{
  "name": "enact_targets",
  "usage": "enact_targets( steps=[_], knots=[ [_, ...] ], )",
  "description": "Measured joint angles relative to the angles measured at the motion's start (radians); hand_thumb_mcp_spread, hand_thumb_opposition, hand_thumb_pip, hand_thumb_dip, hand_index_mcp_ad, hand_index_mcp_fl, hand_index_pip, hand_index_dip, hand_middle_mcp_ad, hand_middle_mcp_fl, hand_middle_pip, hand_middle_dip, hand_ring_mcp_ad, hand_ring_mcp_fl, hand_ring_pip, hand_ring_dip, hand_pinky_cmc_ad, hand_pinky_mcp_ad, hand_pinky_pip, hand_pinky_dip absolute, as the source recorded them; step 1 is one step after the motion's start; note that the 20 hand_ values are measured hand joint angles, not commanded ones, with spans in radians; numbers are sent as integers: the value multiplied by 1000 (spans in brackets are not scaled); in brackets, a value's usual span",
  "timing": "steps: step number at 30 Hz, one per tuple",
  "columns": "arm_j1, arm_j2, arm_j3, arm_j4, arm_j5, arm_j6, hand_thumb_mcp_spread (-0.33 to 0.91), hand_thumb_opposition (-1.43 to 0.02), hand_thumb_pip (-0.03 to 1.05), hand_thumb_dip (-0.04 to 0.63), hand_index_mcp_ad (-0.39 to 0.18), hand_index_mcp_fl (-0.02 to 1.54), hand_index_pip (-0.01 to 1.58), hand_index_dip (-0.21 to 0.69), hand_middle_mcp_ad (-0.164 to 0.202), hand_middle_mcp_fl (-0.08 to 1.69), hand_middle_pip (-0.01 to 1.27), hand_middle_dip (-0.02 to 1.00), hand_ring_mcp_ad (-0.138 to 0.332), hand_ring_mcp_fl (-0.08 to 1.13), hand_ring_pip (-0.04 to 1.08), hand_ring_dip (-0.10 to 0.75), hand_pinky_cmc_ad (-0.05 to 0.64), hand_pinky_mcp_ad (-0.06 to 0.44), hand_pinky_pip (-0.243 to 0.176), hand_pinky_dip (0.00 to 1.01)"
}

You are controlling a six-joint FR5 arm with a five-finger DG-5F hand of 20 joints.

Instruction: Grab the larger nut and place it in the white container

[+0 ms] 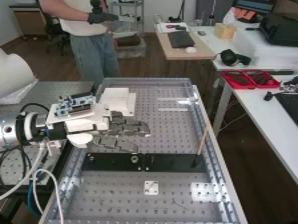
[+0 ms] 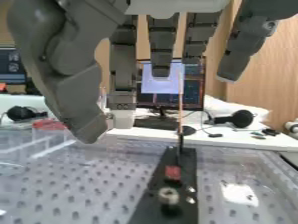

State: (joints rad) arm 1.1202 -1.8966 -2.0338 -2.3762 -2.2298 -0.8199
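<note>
Well, the hand (image 1: 126, 127) is spread, its fingers straight and apart and the thumb well off to one side, over the left part of the bench (image 1: 174, 202) as the high view has it, between the black bar and the white container. That container (image 1: 116, 95) sits towards the bench's far left corner. Where the larger nut is, I cannot tell.

The flat black bar (image 1: 169, 162) lies crosswise on the nearer half of the bench, starting close to the left edge and running towards the right edge. The smaller nut (image 1: 91, 157) stands near the bar's left end, the bearing (image 1: 134, 159) closer to its middle. A thin rod (image 1: 202, 139) rises at a slight lean from the bar's right end, and a white square plate (image 1: 151, 188) lies between the bar and the bench's near edge.

In the wrist view the hand (image 2: 70, 75) hangs open above the bench, and on the bar stand a round metal part (image 2: 169, 195) and, just beyond it, a small red piece (image 2: 173, 173). Past the bench, a headset (image 2: 241, 118) and a monitor (image 2: 193, 95) rest on a white table (image 2: 266, 140).
</note>
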Motion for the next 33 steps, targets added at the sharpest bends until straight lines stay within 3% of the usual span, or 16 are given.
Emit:
enact_targets(
  steps=[6,15,24,33],
  knots=[
    [108,123,-75,-29,25,34,347,-852,731,218,-119,283,1525,-9,58,150,127,253,112,12,91,134,332,278,-26,407],
    [286,214,-160,-25,93,69,347,-852,731,218,-119,283,1525,-9,63,168,127,253,112,12,91,134,330,278,-12,407],
    [426,186,-160,-32,128,58,346,-852,726,222,-119,290,1525,-9,52,168,127,253,108,12,91,134,330,278,-10,377],
    [478,110,-140,19,211,82,349,-852,728,222,-122,290,1525,-9,54,168,127,251,110,12,91,134,330,278,-10,372]
  ],
)
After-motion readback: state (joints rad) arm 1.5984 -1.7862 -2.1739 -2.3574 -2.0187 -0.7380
